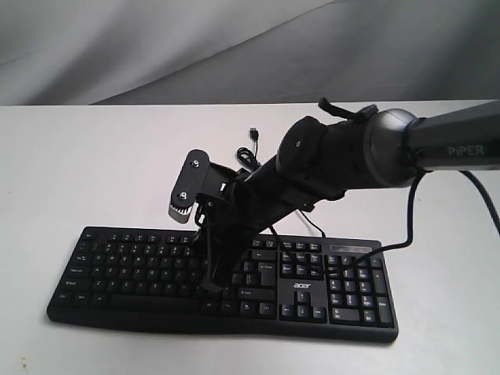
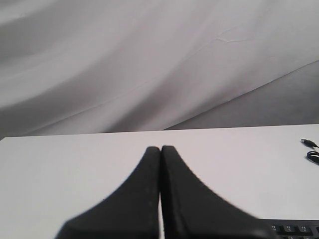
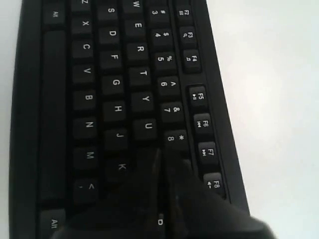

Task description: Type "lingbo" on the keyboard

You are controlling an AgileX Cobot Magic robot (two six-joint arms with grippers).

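Note:
The black keyboard (image 1: 117, 273) with the white acer logo lies at the near side of the white table (image 1: 94, 164). My right arm reaches across its middle. The right gripper (image 1: 201, 254) is shut. In the right wrist view its closed tips (image 3: 160, 152) sit on the letter rows of the keyboard (image 3: 114, 84), between the U, 8 and K keys, hiding the key under them. My left gripper (image 2: 160, 148) is shut on nothing and points over bare table, with a corner of the keyboard (image 2: 294, 230) beside it. The left arm is outside the exterior view.
The keyboard's thin black cable coils behind it, its USB plug (image 1: 255, 134) loose on the table and also seen in the left wrist view as the plug (image 2: 309, 143). A grey cloth backdrop (image 1: 234, 47) hangs behind the table. A cable droops from the right arm (image 1: 406, 211) over the number pad.

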